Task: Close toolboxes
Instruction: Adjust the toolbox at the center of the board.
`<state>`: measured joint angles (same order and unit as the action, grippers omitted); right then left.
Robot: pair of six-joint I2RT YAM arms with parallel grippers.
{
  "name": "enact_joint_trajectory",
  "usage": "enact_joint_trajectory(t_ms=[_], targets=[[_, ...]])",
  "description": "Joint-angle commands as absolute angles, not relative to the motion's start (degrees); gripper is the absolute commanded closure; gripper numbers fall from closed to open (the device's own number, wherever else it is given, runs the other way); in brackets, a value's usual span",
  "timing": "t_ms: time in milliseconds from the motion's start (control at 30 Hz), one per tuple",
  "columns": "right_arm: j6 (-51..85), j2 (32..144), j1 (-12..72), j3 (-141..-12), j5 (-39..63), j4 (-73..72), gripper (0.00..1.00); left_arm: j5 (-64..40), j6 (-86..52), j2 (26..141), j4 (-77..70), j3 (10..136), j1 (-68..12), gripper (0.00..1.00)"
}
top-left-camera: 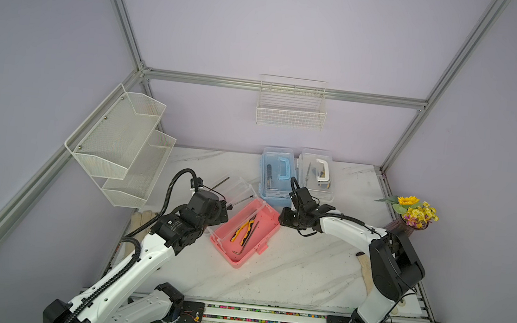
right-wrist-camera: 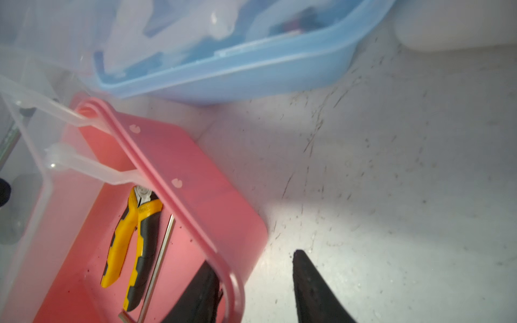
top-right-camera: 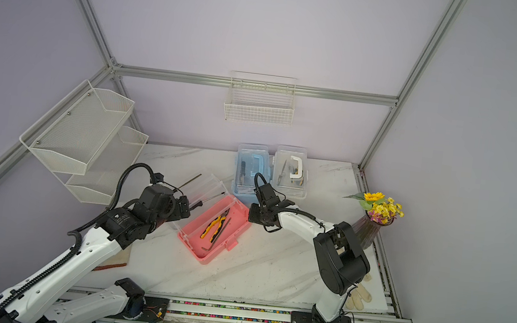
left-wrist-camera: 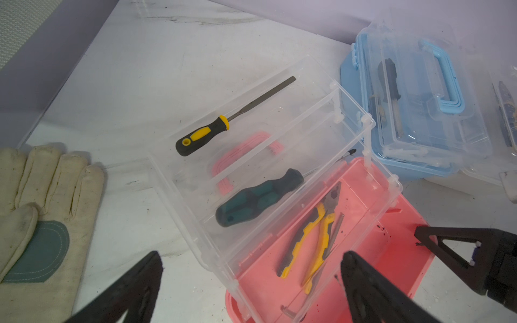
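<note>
The pink toolbox [top-left-camera: 262, 232] lies open mid-table, its clear lid [top-left-camera: 240, 188] and tray tipped back to the left. The tray holds a file and a screwdriver [left-wrist-camera: 257, 195]; pliers [left-wrist-camera: 307, 243] lie in the pink base [left-wrist-camera: 377, 251]. My left gripper [left-wrist-camera: 253, 253] is open at the box's near-left end, its jaws well above the lid. My right gripper [right-wrist-camera: 251, 258] straddles the right end wall [right-wrist-camera: 195, 173], with one finger inside and the outer finger clear of the wall. The blue toolbox [top-left-camera: 277, 174] and white toolbox [top-left-camera: 316, 175] stand behind, lids down.
A vase of flowers [top-left-camera: 410, 216] stands at the right table edge. A work glove [left-wrist-camera: 42, 209] lies left of the pink box, another [top-right-camera: 357, 296] at the front right. A wire basket [top-left-camera: 291, 106] hangs on the back wall and mesh shelves [top-left-camera: 120, 143] on the left.
</note>
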<state>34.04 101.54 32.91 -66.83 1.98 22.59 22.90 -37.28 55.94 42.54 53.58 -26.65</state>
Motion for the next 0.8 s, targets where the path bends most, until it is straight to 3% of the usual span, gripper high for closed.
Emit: enact_joint_trajectory(t_ms=[0,133,333,567,767], targets=[[30.43,100.22,32.58,-68.67,-0.64,28.45,0.52,22.45,-35.36,55.56,41.87,57.92,-25.28,0.00],[32.63,93.32,35.98,-66.71,-4.41,30.32,0.37,22.41,-34.89,55.39,41.75,58.07,-23.83,0.00],[39.36,90.31,44.68,-63.72,-6.50,30.85,0.25,21.81,-34.86,56.57,40.43,57.95,-22.59,0.00],[40.15,99.27,49.30,-68.20,-7.47,31.71,0.28,19.77,-34.74,57.83,39.07,58.45,-22.41,0.00],[40.05,100.72,48.61,-68.03,-9.59,33.66,0.38,21.01,-34.29,56.27,39.06,57.50,-21.89,0.00]])
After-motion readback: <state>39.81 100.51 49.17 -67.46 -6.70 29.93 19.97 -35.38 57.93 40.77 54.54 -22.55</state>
